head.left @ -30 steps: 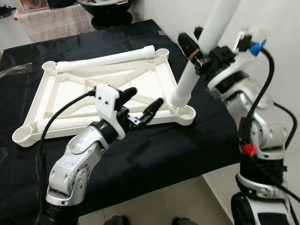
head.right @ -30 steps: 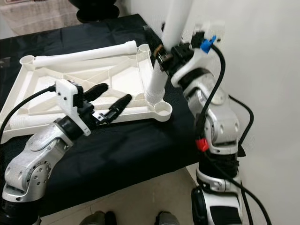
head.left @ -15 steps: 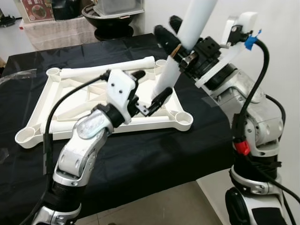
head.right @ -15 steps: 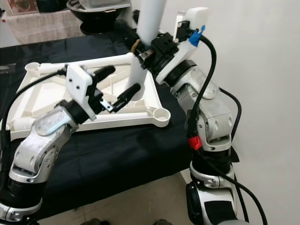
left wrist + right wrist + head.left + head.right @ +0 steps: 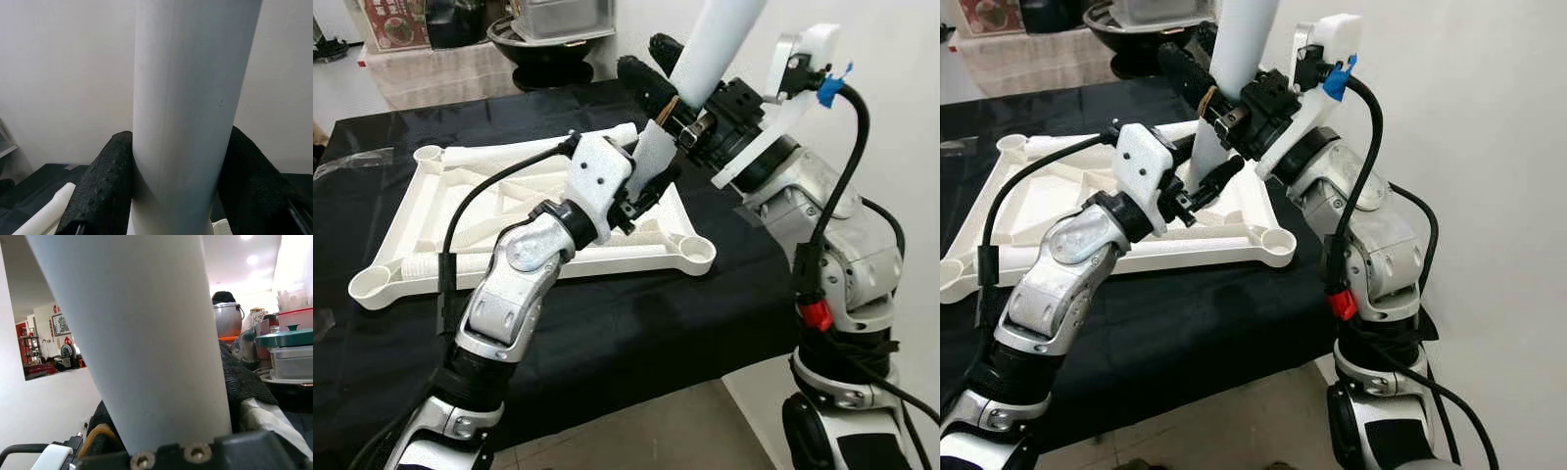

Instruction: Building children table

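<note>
The white table top point(image 5: 538, 262) lies upside down on the black-covered table point(image 5: 636, 313), with a round socket at each corner. My right gripper point(image 5: 672, 90) is shut on a white table leg point(image 5: 710, 34), holding it tilted in the air above the top's right side. My left gripper point(image 5: 646, 188) is shut on the lower part of the same leg, its fingers point(image 5: 98, 186) pressing on both sides of it point(image 5: 190, 98). A second leg point(image 5: 509, 152) lies along the far rim. A third point(image 5: 435, 264) lies along the near rim.
The near right corner socket point(image 5: 696, 257) stands open at the table's right edge. A dark bowl point(image 5: 548, 29) and a cloth-covered stand point(image 5: 431, 69) sit behind the table. A white wall point(image 5: 1489, 147) is close on the right. Bare floor point(image 5: 636, 431) lies below the front edge.
My left gripper rose from the table top's near rim to the leg's lower part and closed on it. My right arm swung the leg left, away from the near right socket.
</note>
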Controlling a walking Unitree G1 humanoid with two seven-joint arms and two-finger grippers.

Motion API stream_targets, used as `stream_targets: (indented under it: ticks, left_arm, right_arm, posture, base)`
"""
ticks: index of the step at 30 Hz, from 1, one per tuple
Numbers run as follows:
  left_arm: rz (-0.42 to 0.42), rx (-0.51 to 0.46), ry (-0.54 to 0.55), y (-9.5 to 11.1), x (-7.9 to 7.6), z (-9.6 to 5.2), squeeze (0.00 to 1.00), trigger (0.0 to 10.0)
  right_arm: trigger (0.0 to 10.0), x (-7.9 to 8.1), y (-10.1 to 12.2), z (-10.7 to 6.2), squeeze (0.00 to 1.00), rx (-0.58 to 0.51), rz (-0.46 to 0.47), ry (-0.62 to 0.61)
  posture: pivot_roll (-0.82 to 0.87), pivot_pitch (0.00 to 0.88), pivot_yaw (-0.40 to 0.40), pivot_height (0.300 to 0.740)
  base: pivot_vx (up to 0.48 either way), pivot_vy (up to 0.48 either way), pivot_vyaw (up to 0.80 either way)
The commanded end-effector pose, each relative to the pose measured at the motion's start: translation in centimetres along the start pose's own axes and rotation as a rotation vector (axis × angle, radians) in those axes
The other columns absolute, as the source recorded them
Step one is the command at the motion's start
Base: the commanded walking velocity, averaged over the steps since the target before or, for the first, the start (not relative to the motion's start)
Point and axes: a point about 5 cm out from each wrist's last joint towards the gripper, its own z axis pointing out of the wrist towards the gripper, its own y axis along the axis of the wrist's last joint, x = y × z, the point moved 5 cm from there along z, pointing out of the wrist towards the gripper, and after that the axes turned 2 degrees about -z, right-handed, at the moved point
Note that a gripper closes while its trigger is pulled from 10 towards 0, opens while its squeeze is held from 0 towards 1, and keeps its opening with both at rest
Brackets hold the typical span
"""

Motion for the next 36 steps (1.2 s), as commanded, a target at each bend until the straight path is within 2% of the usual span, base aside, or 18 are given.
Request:
stream_targets:
  ticks: [1, 5, 6, 7, 8, 9, 14, 17, 18, 19, 21, 22, 23, 24, 26, 28, 30, 36]
  left_arm:
    - [0.011, -0.003, 0.017, 0.0, 0.6, 0.2, 0.0, 0.0]
    - [0.012, -0.009, 0.009, 0.0, 0.7, 0.2, 0.0, 0.0]
    - [0.013, -0.011, -0.007, 0.2, 0.8, 0.0, 0.0, 0.0]
    - [0.013, -0.011, -0.007, 0.2, 0.8, 0.0, 0.0, 0.0]
    - [0.015, -0.014, -0.027, 0.5, 1.1, -0.4, 0.0, 0.0]
    - [0.008, -0.02, -0.054, 1.0, 1.5, -0.8, 0.0, 0.0]
    - [-0.011, -0.035, -0.118, 1.8, 1.8, -1.6, 0.0, 0.0]
    - [-0.072, -0.029, -0.421, 3.9, 0.2, -4.3, 0.0, 0.0]
    - [-0.072, -0.029, -0.421, 3.9, 0.2, -4.3, 0.0, 0.0]
    - [-0.085, -0.015, -0.502, 4.2, -0.3, -5.1, 0.0, 0.0]
    - [-0.111, 0.007, -0.578, 4.3, -0.8, -5.9, 0.0, 0.0]
    - [-0.111, 0.007, -0.578, 4.3, -0.8, -5.9, 0.0, 0.0]
    - [-0.134, 0.025, -0.633, 4.3, -1.0, -6.5, 0.0, 0.0]
    - [-0.169, 0.052, -0.706, 4.2, -1.5, -7.2, 0.0, 0.0]
    - [-0.169, 0.052, -0.706, 4.2, -1.5, -7.2, 0.0, 0.0]
    - [-0.204, 0.086, -0.777, 3.8, -2.1, -7.8, 0.0, 0.0]
    - [-0.209, 0.097, -0.785, 3.4, -2.2, -7.7, 0.0, 0.0]
    - [-0.191, 0.118, -0.75, 2.6, -1.8, -7.0, 0.0, 0.0]
  right_arm:
    - [0.0, 1.0, 0.6, 0.2, 0.0, -0.018, 0.004, 0.043]
    - [0.0, 1.0, 0.6, 0.2, 0.0, -0.013, -0.003, 0.043]
    - [10.0, 0.8, 0.3, 0.1, 0.0, 0.0, 0.013, 0.039]
    - [10.0, 0.8, 0.3, 0.1, 0.0, 0.0, 0.013, 0.039]
    - [10.0, 0.5, 0.2, -0.1, 0.13, 0.012, 0.011, 0.048]
    - [10.0, 0.3, 0.3, -0.4, 1.0, 0.018, 0.028, 0.077]
    - [10.0, 0.4, 0.7, -1.2, 1.0, 0.028, 0.031, 0.161]
    - [10.0, 1.2, 1.4, -3.4, 1.0, 0.049, 0.046, 0.395]
    - [10.0, 1.2, 1.4, -3.4, 1.0, 0.049, 0.046, 0.395]
    - [10.0, 1.4, 1.6, -3.9, 1.0, 0.049, 0.053, 0.442]
    - [10.0, 1.3, 1.5, -4.2, 1.0, 0.056, 0.058, 0.468]
    - [10.0, 1.3, 1.5, -4.2, 1.0, 0.056, 0.058, 0.468]
    - [10.0, 1.6, 1.5, -4.3, 0.84, 0.063, 0.062, 0.507]
    - [10.0, 2.2, 1.5, -4.5, 0.0, 0.065, 0.076, 0.573]
    - [10.0, 2.2, 1.5, -4.5, 0.0, 0.065, 0.076, 0.573]
    - [10.0, 3.3, 1.7, -4.4, 0.0, 0.056, 0.1, 0.654]
    - [10.0, 3.8, 1.8, -4.2, 0.0, 0.045, 0.113, 0.676]
    - [10.0, 5.3, 2.2, -4.4, 0.0, 0.034, 0.181, 0.753]
  posture:
    - [-0.07, 0.037, -0.015, 0.74]
    - [-0.07, 0.035, -0.017, 0.74]
    - [-0.07, 0.035, -0.018, 0.74]
    - [-0.07, 0.035, -0.018, 0.74]
    - [-0.07, 0.034, -0.02, 0.74]
    - [-0.07, 0.034, -0.02, 0.74]
    - [-0.07, 0.034, -0.024, 0.74]
    - [-0.07, 0.031, -0.029, 0.74]
    - [-0.07, 0.031, -0.029, 0.74]
    - [-0.07, 0.03, -0.029, 0.74]
    - [-0.06, 0.03, -0.029, 0.74]
    - [-0.06, 0.03, -0.029, 0.74]
    - [-0.06, 0.027, -0.029, 0.74]
    - [-0.06, 0.026, -0.027, 0.74]
    - [-0.06, 0.026, -0.027, 0.74]
    - [-0.06, 0.025, -0.022, 0.74]
    - [-0.06, 0.025, -0.02, 0.74]
    - [-0.07, 0.03, -0.014, 0.74]
  base:
    - [0.0, 0.0, 0.0]
    - [0.0, 0.0, 0.0]
    - [0.0, 0.0, 0.0]
    - [0.0, 0.0, 0.0]
    - [0.0, 0.0, 0.0]
    - [0.0, 0.0, 0.0]
    - [0.0, 0.0, 0.0]
    - [0.0, 0.0, 0.0]
    - [0.0, 0.0, 0.0]
    - [0.0, 0.0, 0.0]
    - [0.0, 0.0, 0.0]
    - [0.0, 0.0, 0.0]
    - [0.0, 0.0, 0.0]
    - [0.0, 0.0, 0.0]
    - [0.0, 0.0, 0.0]
    - [0.0, 0.0, 0.0]
    - [0.0, 0.0, 0.0]
    - [0.0, 0.0, 0.0]
